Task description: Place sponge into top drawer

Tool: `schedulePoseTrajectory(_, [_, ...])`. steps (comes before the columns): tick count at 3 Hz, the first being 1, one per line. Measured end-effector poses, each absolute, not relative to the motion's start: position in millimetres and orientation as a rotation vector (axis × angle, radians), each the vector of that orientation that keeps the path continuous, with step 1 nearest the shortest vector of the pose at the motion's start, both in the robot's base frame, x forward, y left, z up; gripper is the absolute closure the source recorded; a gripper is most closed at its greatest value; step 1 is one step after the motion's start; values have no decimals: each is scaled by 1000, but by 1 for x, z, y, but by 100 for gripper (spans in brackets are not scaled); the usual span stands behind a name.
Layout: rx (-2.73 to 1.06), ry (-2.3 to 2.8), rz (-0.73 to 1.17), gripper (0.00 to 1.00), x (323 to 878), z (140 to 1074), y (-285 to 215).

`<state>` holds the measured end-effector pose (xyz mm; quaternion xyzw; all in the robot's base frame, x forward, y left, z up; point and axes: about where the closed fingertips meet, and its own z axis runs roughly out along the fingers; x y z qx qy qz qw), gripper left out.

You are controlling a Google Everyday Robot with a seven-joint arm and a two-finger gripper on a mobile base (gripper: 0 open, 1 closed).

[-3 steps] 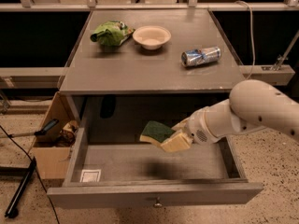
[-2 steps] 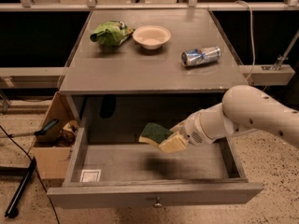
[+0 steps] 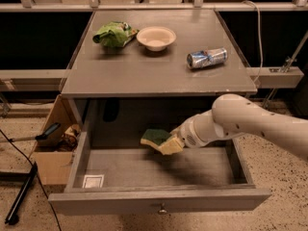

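Sponge: the sponge [image 3: 155,137] is held in the air over the floor of the open drawer, green face up and pale yellow foam below; it sticks out to the left of the fingers [image 3: 176,139] and is slightly tilted.
Fingers: pinching the right end of the sponge; the near one is in plain view in front of it.
Gripper: the gripper [image 3: 172,142] is inside the space of the drawer, under the front edge of the desk, near the middle of the drawer's width.
Arm: the white arm [image 3: 250,124] comes in from the right of the fingers, above the right wall of the drawer.
Top drawer: the top drawer [image 3: 159,200] is pulled out wide below the fingers; its grey floor carries a shadow under the sponge.
Knob: a small round metal knob [image 3: 162,209] sits on the drawer front, below and in front of the fingers.
Label: a white label [image 3: 93,181] lies in the front left corner, well to the left of the fingers.
Desk: the grey desk [image 3: 159,69] top is above the fingers.
On the desk: a green snack bag [image 3: 114,34], just beside it a pale bowl [image 3: 156,37], and a can [image 3: 207,58] lying on its side farther right.
Room: speckled floor [image 3: 284,177] to the right; a cardboard box [image 3: 50,162] with small things in it stands left of the drawer.
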<state>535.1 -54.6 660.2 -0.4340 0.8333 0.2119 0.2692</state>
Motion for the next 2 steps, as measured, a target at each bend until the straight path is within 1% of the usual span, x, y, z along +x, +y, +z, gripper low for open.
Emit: schedulePoseTrajectory(2, [-1136, 2270, 543, 100, 541, 634, -58])
